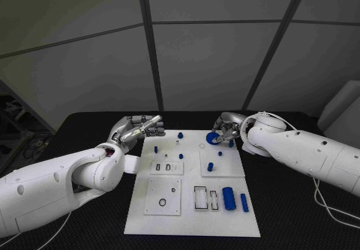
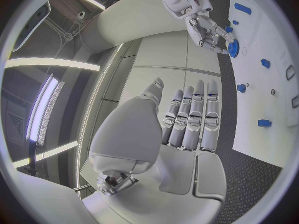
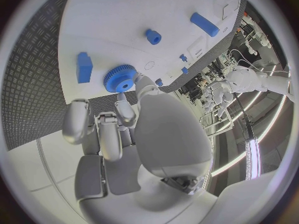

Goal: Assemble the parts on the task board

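The white task board (image 1: 191,219) lies in the middle of the black table. My right hand (image 1: 227,128) is over its far right part and reaches for a blue gear (image 1: 213,137) at its fingertips, close above or on the board. The right wrist view shows the gear (image 3: 120,78) flat to the board (image 3: 124,20) with a fingertip at its rim. My left hand (image 1: 139,128) hovers at the board's far left corner, its fingers (image 2: 192,117) stretched out and holding nothing. Small blue pegs (image 1: 180,135) stand on the board.
A thick blue cylinder (image 1: 229,198) and a thin blue rod (image 1: 244,202) lie at the board's near right, beside two white slots (image 1: 202,198). A square inset plate (image 1: 164,197) sits at the near left. A blue block (image 3: 84,67) lies near the gear.
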Robot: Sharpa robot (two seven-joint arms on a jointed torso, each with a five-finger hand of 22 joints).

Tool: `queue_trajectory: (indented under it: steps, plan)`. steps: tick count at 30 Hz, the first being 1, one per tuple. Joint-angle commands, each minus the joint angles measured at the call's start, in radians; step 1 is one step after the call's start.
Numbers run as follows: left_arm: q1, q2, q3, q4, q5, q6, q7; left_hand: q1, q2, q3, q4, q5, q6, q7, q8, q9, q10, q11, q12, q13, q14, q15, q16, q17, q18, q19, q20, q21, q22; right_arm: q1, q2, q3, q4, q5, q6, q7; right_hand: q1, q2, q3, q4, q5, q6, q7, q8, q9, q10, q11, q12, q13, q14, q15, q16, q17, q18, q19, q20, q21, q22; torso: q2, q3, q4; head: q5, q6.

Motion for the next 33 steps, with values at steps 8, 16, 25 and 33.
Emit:
queue_trajectory:
  steps: [8, 16, 25, 33]
  plan:
    - [0.001, 0.0, 0.001, 0.001, -0.007, 0.014, 0.001, 0.001, 0.009, 0.001, -0.006, -0.006, -0.002, 0.005, -0.005, -0.001, -0.001, 0.004, -0.004, -0.001, 0.0, 0.006, -0.007, 0.001, 0.007, 0.001, 0.007, -0.005, -0.001, 0.001, 0.008, 0.0, -0.009, -0.039, 0.032, -0.001, 0.023, 0.006, 0.014, -0.01, 0.006, 0.01, 0.0, 0.013, 0.003, 0.011, -0.001, 0.014, 0.013, 0.085, 0.004, 0.007, 0.171, -0.01, 0.01, 0.0, 0.01, 0.009, 0.001, 0.0005, 0.0001, -0.002, -0.004]
    - [0.001, -0.002, 0.001, 0.002, -0.007, 0.017, -0.003, 0.002, 0.012, 0.002, -0.007, -0.006, -0.002, 0.005, -0.006, -0.001, -0.002, 0.004, -0.005, -0.001, -0.001, 0.006, -0.009, 0.001, 0.007, 0.001, 0.007, -0.005, -0.002, 0.001, 0.006, 0.0, -0.01, -0.079, 0.032, 0.001, 0.044, 0.009, 0.027, -0.027, 0.009, 0.007, 0.0, 0.017, 0.003, 0.007, -0.001, 0.015, 0.016, 0.086, 0.004, 0.009, 0.178, -0.011, 0.013, 0.0, 0.014, 0.016, 0.0, 0.0006, 0.0003, -0.001, -0.005]
    - [0.001, -0.003, 0.001, 0.002, -0.007, 0.019, -0.006, 0.003, 0.013, 0.003, -0.008, -0.006, -0.002, 0.005, -0.007, -0.001, -0.002, 0.004, -0.006, -0.001, -0.003, 0.006, -0.011, 0.001, 0.007, 0.001, 0.008, -0.006, -0.002, 0.001, 0.002, 0.0, -0.003, -0.102, 0.03, 0.008, 0.072, 0.013, 0.055, -0.051, -0.016, 0.006, 0.002, 0.023, 0.003, 0.005, 0.0, 0.016, 0.02, 0.087, 0.005, 0.012, 0.187, -0.012, 0.017, 0.001, 0.019, 0.025, 0.0, 0.0014, -0.0006, -0.003, -0.003]
    - [0.001, -0.003, 0.001, 0.003, -0.007, 0.02, -0.009, 0.004, 0.015, 0.003, -0.009, -0.007, -0.002, 0.005, -0.008, -0.001, -0.003, 0.005, -0.008, -0.001, -0.005, 0.007, -0.014, 0.001, 0.007, 0.0, 0.008, -0.006, -0.003, 0.001, 0.001, 0.0, 0.001, -0.098, 0.011, 0.021, 0.059, 0.027, 0.084, -0.049, -0.003, 0.046, -0.003, 0.043, 0.007, 0.026, -0.004, 0.034, 0.043, 0.088, 0.002, 0.014, 0.192, -0.014, 0.023, 0.0, 0.025, 0.038, 0.001, 0.0006, 0.0005, -0.005, -0.002]
